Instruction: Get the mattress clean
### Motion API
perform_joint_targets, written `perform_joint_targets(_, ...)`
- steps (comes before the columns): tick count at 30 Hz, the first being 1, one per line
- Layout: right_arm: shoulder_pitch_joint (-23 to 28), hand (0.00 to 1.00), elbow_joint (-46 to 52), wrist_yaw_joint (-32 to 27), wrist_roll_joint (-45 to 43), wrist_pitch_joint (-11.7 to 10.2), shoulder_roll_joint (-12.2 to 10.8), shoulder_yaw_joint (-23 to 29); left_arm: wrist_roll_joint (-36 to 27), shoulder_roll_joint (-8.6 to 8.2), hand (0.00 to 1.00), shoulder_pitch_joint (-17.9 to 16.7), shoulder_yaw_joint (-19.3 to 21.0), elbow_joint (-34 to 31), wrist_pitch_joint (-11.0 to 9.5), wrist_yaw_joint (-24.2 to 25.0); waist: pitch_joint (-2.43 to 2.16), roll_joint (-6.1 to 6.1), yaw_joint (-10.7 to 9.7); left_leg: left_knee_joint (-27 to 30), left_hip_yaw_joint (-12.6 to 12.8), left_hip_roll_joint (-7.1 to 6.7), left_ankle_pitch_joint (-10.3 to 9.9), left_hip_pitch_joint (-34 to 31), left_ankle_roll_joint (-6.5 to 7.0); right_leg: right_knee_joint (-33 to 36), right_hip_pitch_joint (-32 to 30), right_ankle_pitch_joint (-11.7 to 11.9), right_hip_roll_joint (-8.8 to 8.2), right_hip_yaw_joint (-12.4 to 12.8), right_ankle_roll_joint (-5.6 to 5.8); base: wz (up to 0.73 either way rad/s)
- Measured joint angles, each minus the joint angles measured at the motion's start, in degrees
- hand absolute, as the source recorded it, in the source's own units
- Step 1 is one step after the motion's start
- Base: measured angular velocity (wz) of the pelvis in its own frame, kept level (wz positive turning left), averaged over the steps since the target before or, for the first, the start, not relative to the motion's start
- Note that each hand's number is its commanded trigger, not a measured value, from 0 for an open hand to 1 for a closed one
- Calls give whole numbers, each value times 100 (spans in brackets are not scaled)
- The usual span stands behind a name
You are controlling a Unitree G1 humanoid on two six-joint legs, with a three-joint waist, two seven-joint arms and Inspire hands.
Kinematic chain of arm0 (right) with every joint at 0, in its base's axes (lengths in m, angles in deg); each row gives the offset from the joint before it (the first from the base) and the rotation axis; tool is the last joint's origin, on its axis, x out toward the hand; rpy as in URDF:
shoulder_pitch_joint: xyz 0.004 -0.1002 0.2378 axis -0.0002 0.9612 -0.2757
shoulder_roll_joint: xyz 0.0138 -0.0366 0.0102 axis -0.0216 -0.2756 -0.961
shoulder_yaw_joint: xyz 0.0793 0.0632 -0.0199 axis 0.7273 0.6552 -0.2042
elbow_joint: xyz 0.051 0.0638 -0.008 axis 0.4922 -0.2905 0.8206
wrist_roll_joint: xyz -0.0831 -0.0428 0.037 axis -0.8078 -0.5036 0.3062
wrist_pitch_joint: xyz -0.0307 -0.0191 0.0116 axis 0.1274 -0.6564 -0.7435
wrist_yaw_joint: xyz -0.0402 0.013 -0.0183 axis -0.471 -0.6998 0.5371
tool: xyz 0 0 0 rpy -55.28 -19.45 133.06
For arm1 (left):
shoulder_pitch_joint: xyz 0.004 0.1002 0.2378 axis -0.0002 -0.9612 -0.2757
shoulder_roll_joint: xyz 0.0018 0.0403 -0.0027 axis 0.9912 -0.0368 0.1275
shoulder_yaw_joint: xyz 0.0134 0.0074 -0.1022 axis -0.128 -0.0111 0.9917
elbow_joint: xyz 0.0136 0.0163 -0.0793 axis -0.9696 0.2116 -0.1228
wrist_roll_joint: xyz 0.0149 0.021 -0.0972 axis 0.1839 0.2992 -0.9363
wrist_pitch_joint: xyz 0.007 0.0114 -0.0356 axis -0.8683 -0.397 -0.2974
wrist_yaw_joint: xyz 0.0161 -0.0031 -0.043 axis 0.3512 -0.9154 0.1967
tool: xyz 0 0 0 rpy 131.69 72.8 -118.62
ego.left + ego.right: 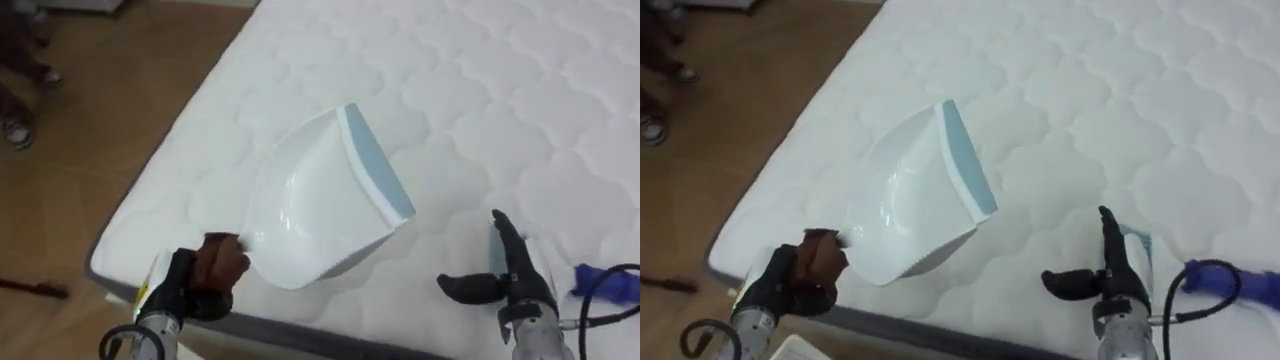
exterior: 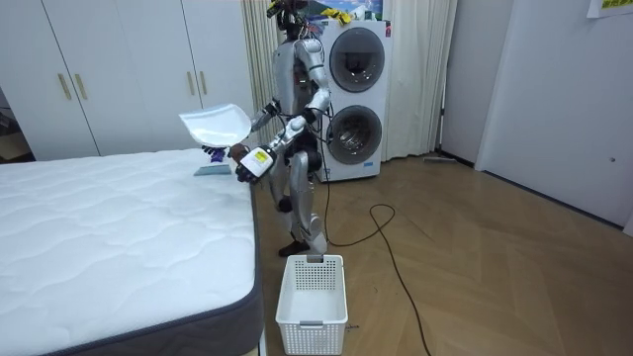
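Now your left hand [image 1: 215,265] grips the dustpan [image 1: 320,195] with curled fingers, tilted over the bed [image 1: 520,90] corner; right hand [image 1: 510,280] fingers straight, empty, beside a pale-blue brush [image 1: 1138,255]. Sweeping looks unstarted: take the brush next.

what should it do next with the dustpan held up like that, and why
Probably lower the dustpan so its blue lip rests on the mattress. The left robot hand grips its handle and holds it tilted in the air above the mattress edge, where it can collect nothing. The right robot hand hovers open over the mattress by a small pale blue item.
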Motion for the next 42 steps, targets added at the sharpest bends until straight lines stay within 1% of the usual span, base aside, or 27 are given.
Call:
perform_joint_targets(1, 35, 0, 0, 56, -4, 1, -3, 0, -4, -12, 0, -31, 1, -120, -48, 0, 5, -20, -22, -115, 13, 1, 21, 94, -42, 1, 11, 0, 68, 130, -23, -66)
perform_joint_targets(2, 74, 0, 0, 95, -4, 1, -2, 1, -6, -46, 0, -55, 1, -221, -133, 0, 6, -33, -32, -201, 13, 7, 40, 171, -74, -9, 4, 9, 119, 206, -46, -62)
perform_joint_targets(4, 114, 0, 1, 102, -4, 2, -26, 0, -89, -101, 0, -98, 1, -267, -266, -2, 3, -57, -29, -348, 14, 18, 55, 325, -100, -16, 29, 15, 214, 368, -76, -54)
perform_joint_targets(5, 116, 0, 3, 102, -3, 2, -43, 0, -92, -119, 0, -139, 1, -282, -298, -7, 0, -74, -12, -424, 13, 34, 59, 411, -108, -21, 50, 28, 275, 464, -101, -52)
perform_joint_targets(6, 115, 0, 5, 102, -3, 2, -49, 0, -92, -120, 0, -157, 1, -282, -309, -7, 2, -86, -11, -443, 11, 47, 60, 439, -108, -23, 72, 37, 301, 482, -117, -42)
perform_joint_targets(7, 116, 0, 5, 100, 27, 1, -50, 0, -93, -118, 0, -174, 1, -282, -313, -9, 24, -132, -17, -468, 0, 63, 69, 495, -125, -89, 123, 48, 338, 529, -135, -26)
perform_joint_targets(8, 111, 0, 2, 92, 88, 0, -46, 8, -96, -118, 0, -183, 0, -271, -316, -13, 19, -184, -17, -516, -15, 72, 85, 515, -152, -131, 127, 55, 347, 553, -146, -17)
perform_joint_targets(9, 108, 0, 2, 88, 108, -1, -45, 15, -96, -118, 0, -182, 0, -266, -319, -13, 25, -207, -18, -550, -15, 76, 94, 527, -168, -153, 127, 60, 354, 557, -151, -10)
perform_joint_targets(10, 109, 0, 1, 81, 151, -2, -44, 19, -99, -119, 0, -189, 0, -243, -319, -13, 20, -232, -14, -648, -11, 96, 107, 573, -191, -221, 136, 100, 407, 567, -156, -8)
perform_joint_targets(11, 116, 0, -2, 82, 172, -15, -46, 20, -103, -117, 0, -211, 1, -207, -318, -17, 19, -231, -6, -733, -12, 131, 110, 606, -197, -320, 181, 162, 459, 588, -162, -9)
perform_joint_targets(14, 142, 0, -9, 80, 171, -43, -46, 52, -119, -117, 0, -315, 6, -188, -317, -50, 20, -219, 2, -842, -13, 155, 117, 656, -207, -492, 242, 244, 509, 623, -150, -10)
perform_joint_targets(15, 149, 0, -33, 80, 172, -48, -48, 100, -218, -117, 0, -347, 11, -163, -318, -51, 29, -200, -6, -903, -16, 163, 117, 701, -207, -564, 289, 277, 526, 636, -145, -7)
perform_joint_targets(18, 195, 0, -154, 76, 171, -49, -51, 179, -507, -114, 0, -357, 61, -20, -318, -51, 29, -193, 4, -1056, -81, 156, 117, 801, -207, -633, 373, 295, 531, 626, -131, -2)
perform_joint_targets(20, 207, 0, -357, 75, 235, -62, -58, 261, -770, -113, 0, -356, 146, 68, -318, -51, 26, -201, 2, -1126, -113, 150, 117, 822, -207, -732, 413, 319, 528, 610, -92, 4)
perform_joint_targets(23, 271, 0, -720, 11, 387, -66, -67, 380, -1002, -91, 0, -418, 259, 262, -329, -92, 26, -204, 1, -1241, -173, 147, 119, 948, -209, -868, 577, 335, 526, 562, -67, 10)
perform_joint_targets(25, 373, 0, -820, -58, 504, -66, -70, 433, -1112, -77, 0, -490, 267, 423, -336, -176, 24, -211, -4, -1244, -177, 144, 119, 984, -209, -929, 651, 343, 516, 542, -54, 5)
perform_joint_targets(27, 396, 0, -1037, -85, 593, -83, -99, 542, -1123, -77, 0, -515, 319, 684, -363, -230, 12, -231, 7, -1245, -188, 139, 118, 996, -209, -947, 657, 347, 517, 541, -49, -5)
perform_joint_targets(29, 428, 0, -1253, -86, 699, -86, -107, 710, -1126, -77, 0, -556, 475, 1003, -392, -241, 4, -245, 9, -1250, -196, 141, 118, 1020, -209, -1015, 708, 355, 519, 547, -45, 0)
perform_joint_targets(31, 570, 0, -1425, -96, 700, -83, -106, 1069, -1126, -72, 0, -767, 850, 1315, -392, -248, 5, -240, -2, -1249, -176, 150, 118, 1127, -209, -1073, 838, 355, 528, 536, -45, -4)
perform_joint_targets(32, 610, 0, -1468, -111, 712, -84, -107, 1163, -1134, -73, 0, -803, 951, 1388, -393, -254, 5, -239, -15, -1251, -178, 151, 118, 1162, -209, -1114, 893, 356, 527, 531, -46, 0)
perform_joint_targets(34, 662, 0, -1878, -168, 892, -84, -108, 1435, -1239, -66, 0, -856, 1267, 1816, -406, -279, 6, -241, -16, -1245, -180, 152, 118, 1283, -208, -1192, 1071, 358, 519, 530, -48, 6)
perform_joint_targets(35, 691, 0, -2059, -169, 1045, -71, -107, 1524, -1279, -67, 0, -880, 1404, 1997, -423, -285, -2, -252, -12, -1234, -183, 148, 118, 1302, -208, -1223, 1119, 359, 512, 535, -45, 6)
perform_joint_targets(36, 711, 0, -2126, -167, 1123, -63, -108, 1563, -1283, -66, 0, -896, 1474, 2066, -424, -290, -2, -245, -12, -1235, -183, 147, 118, 1302, -208, -1223, 1119, 362, 513, 537, -42, 4)
perform_joint_targets(38, 741, 0, -2497, -163, 1219, -37, -118, 1814, -1311, -85, 0, -1013, 1753, 2275, -434, -309, 4, -221, -16, -1240, -179, 143, 118, 1303, -208, -1226, 1117, 368, 507, 508, -33, 0)
perform_joint_targets(39, 747, 0, -2608, -160, 1219, -24, -122, 1899, -1312, -88, 0, -1049, 1825, 2355, -431, -309, -1, -213, -20, -1243, -181, 143, 118, 1303, -208, -1226, 1118, 369, 505, 489, -32, 4)
perform_joint_targets(41, 763, 0, -2955, -156, 1192, 90, -127, 2222, -1320, -93, 0, -1177, 2063, 2560, -421, -304, -7, -215, -23, -1271, -184, 143, 118, 1313, -208, -1225, 1119, 369, 503, 459, -31, 2)
perform_joint_targets(42, 766, 0, -3043, -154, 1189, 105, -130, 2296, -1321, -94, 0, -1186, 2118, 2658, -419, -304, -5, -210, -20, -1272, -182, 143, 118, 1317, -208, -1224, 1119, 369, 504, 457, -31, 0)
